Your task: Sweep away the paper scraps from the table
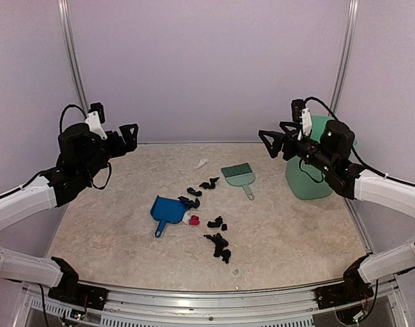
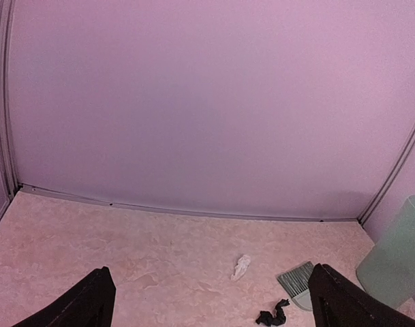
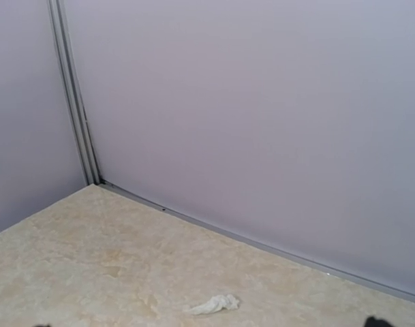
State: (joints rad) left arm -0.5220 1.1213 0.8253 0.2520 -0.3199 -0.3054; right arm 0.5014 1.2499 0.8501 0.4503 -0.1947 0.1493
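Crumpled paper scraps [image 1: 217, 240], mostly black, trail across the middle of the marbled beige table [image 1: 296, 231]. A pink-red scrap [image 1: 193, 219] and a black one lie against the right side of the blue plastic dustpan [image 1: 167, 210]. A white scrap [image 1: 201, 163] sits apart near the back. The green brush [image 1: 238, 175] lies flat just beyond the trail. A mint-green bin [image 1: 302, 184] stands upright at the right, its inside hidden. The left claw [image 1: 129, 136] and right claw [image 1: 268, 139] hang spread wide above the table, gripping nothing.

table [image 3: 71, 266]: beige, marbled, bordered by pale walls [image 3: 262, 122]
paper scrap [image 3: 214, 304]: white, crumpled, laid on the table near the back edge
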